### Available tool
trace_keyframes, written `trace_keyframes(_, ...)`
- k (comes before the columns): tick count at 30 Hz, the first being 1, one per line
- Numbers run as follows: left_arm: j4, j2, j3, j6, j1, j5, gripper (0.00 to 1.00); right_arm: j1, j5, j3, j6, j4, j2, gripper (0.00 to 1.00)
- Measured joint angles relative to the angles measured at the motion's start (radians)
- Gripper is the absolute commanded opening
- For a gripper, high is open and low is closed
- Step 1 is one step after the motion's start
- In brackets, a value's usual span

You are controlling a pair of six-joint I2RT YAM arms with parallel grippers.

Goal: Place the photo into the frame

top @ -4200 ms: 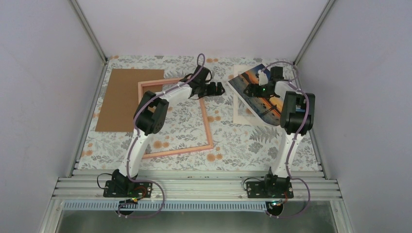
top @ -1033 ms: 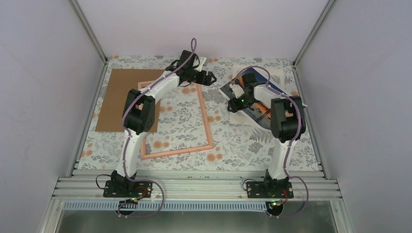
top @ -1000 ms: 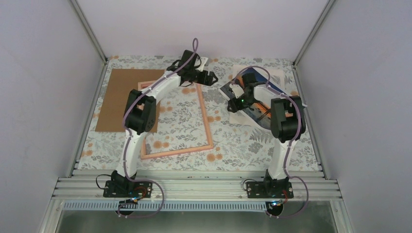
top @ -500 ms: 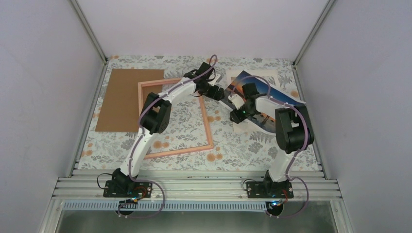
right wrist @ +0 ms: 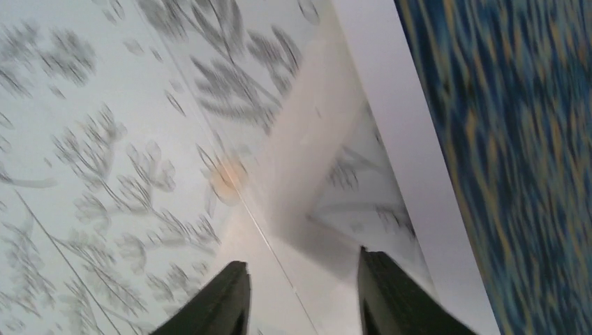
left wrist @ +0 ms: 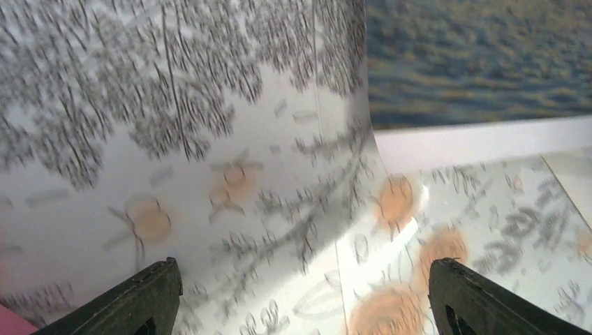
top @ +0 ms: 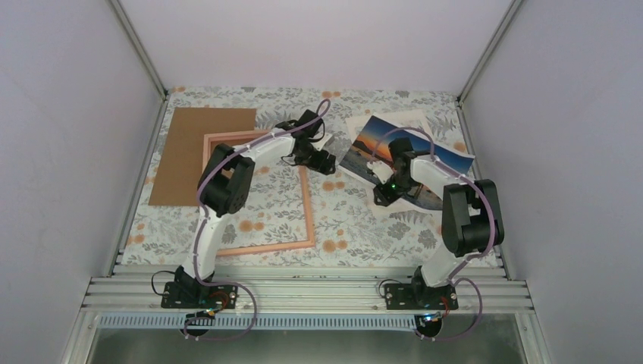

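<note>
The photo (top: 371, 144), an orange sunset over blue water, lies at the back right on the white mat board (top: 413, 117). The pink frame (top: 307, 205) lies flat left of centre, its back left part over the brown cardboard. My left gripper (top: 322, 161) hangs open just off the photo's left edge, over the frame's back right corner. In the left wrist view its fingers (left wrist: 150, 296) stand wide over the tablecloth, with the photo's water (left wrist: 482, 63) ahead. My right gripper (top: 383, 196) is low at the mat's near left corner, jaws apart and empty in its wrist view; mat board (right wrist: 307, 153), photo (right wrist: 523, 139).
A brown cardboard sheet (top: 197, 152) lies at the back left, partly under the frame. Floral cloth (top: 356, 227) covers the table. White walls close in the back and both sides, and the metal rail (top: 303, 292) with the arm bases runs along the near edge.
The photo, raised and tilted a second ago, now lies flat on the mat. My right gripper drew back to the mat's near corner, jaws narrowing. My left arm drew back, and the frame shifted left.
</note>
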Motion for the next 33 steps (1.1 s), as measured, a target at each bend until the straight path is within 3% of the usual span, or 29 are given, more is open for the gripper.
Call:
trace_keyframes(4,0.015,-0.079,-0.126,-0.025,0.0,0.038,0.89,-0.049,0.049,-0.04,-0.021,-0.029,-0.036,0.2)
trace_keyframes(11,0.09,-0.152,-0.264,-0.138,0.0,0.132,0.89,-0.069,0.101,-0.112,-0.036,-0.004,-0.036,0.11)
trace_keyframes(26,0.22,-0.077,-0.212,-0.294,-0.048,0.274,0.9,-0.069,0.035,-0.075,-0.037,0.036,0.026,0.09)
trace_keyframes(33,0.306,-0.046,-0.2,-0.336,-0.053,0.357,0.98,-0.069,-0.031,-0.034,-0.048,0.047,0.071,0.1)
